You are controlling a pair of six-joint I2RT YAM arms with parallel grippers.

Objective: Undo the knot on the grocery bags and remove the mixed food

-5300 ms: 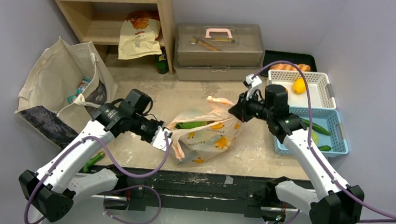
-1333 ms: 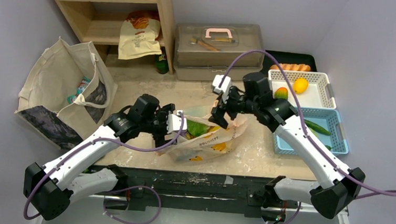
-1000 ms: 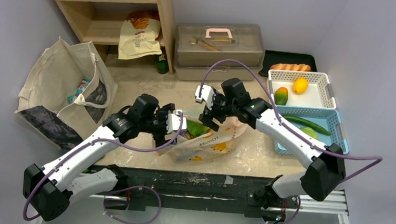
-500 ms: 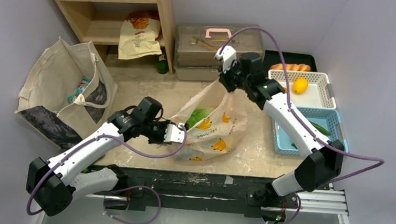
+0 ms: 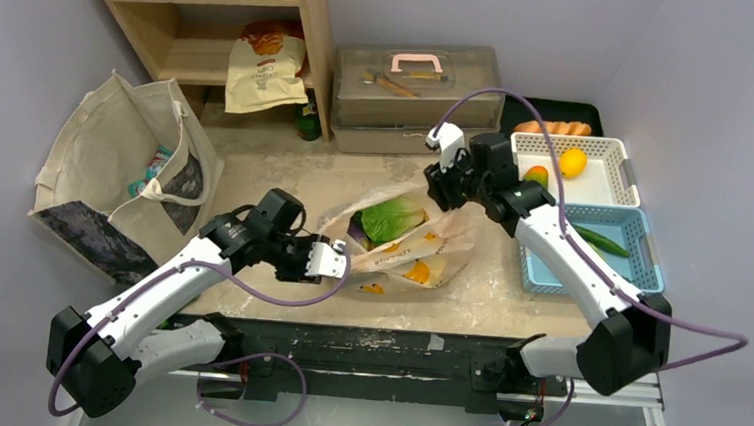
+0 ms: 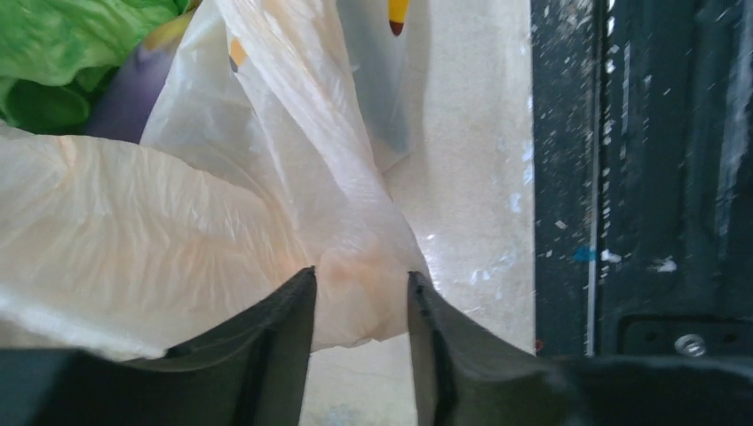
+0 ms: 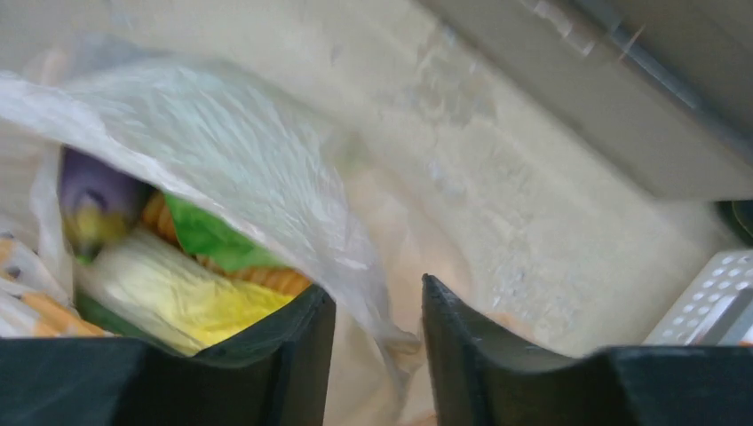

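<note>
The table (image 5: 285, 182) is a worn beige surface between pale walls, with a wooden shelf (image 5: 216, 21) and a grey toolbox (image 5: 416, 95) at the back, a canvas tote (image 5: 106, 164) at the left, and a white basket (image 5: 596, 183) and a blue basket (image 5: 650, 272) at the right. The grocery bags (image 5: 420, 251) lie in the middle of the table with the mouth spread open. The mixed food (image 5: 384, 226) is inside — a green leafy head (image 5: 398, 214) on top and a purple piece (image 7: 89, 191) beside it. The left gripper (image 6: 360, 284) is partly open around a bunch of the plastic at the near edge. The right gripper (image 7: 377, 306) is at the far edge with a narrow gap, and thin film passes through it — I cannot tell if it really pinches it.
</note>
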